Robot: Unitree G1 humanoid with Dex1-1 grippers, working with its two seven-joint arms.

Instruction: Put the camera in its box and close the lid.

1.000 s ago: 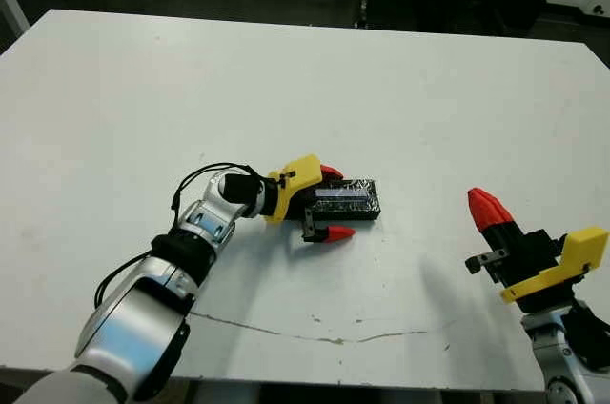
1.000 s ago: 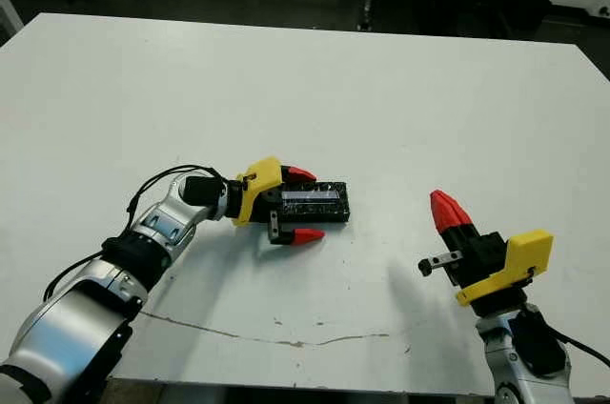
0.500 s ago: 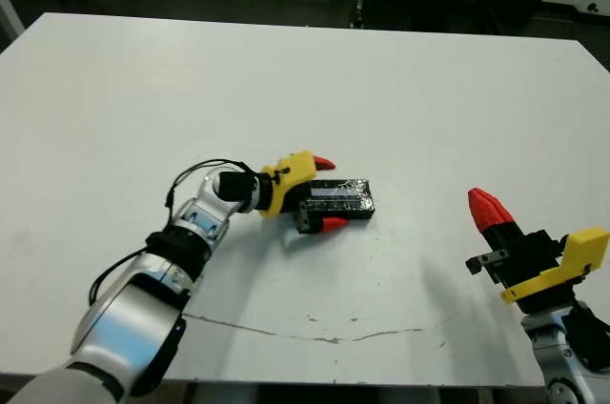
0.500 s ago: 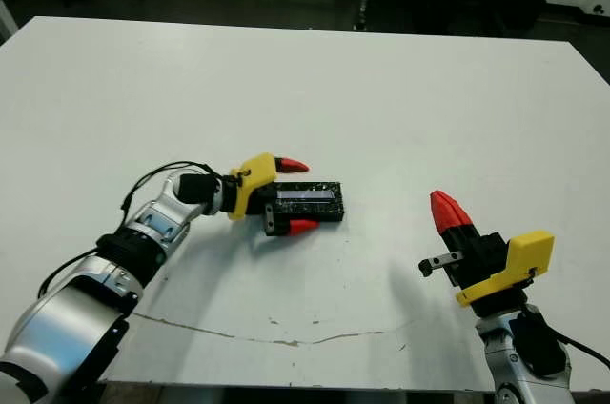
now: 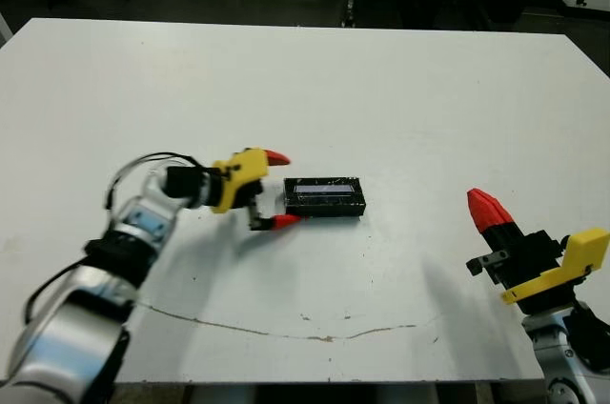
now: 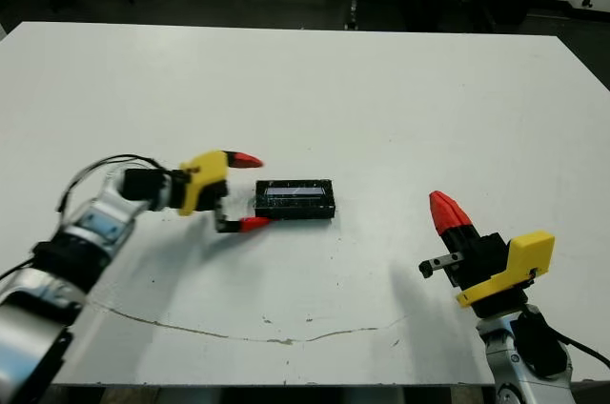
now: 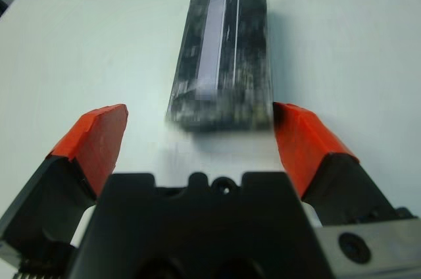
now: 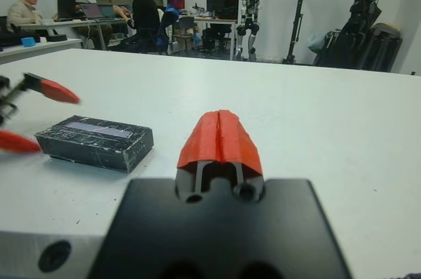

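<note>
The box [image 5: 324,211] lies near the table's middle with the glossy mottled lid [image 5: 324,189] flat on top of it. The camera is hidden. My left gripper [image 5: 280,189] is open just left of the box, and its red fingers [image 7: 95,144] stand to either side of the box's near end [image 7: 220,111] without touching it. My right gripper [image 5: 486,211] is shut on nothing near the front right of the table. In the right wrist view its joined tips [image 8: 220,135] point past the closed box [image 8: 95,144].
A thin crack-like line [image 5: 315,335] runs across the white table [image 5: 381,90] near its front edge. Beyond the far edge are dark stands and equipment. The right wrist view shows seated people [image 8: 141,12] and a standing humanoid robot [image 8: 248,2] far behind.
My left gripper has drawn back to the left, so its fingers no longer straddle the box. The box and lid stayed put. The right gripper has not moved.
</note>
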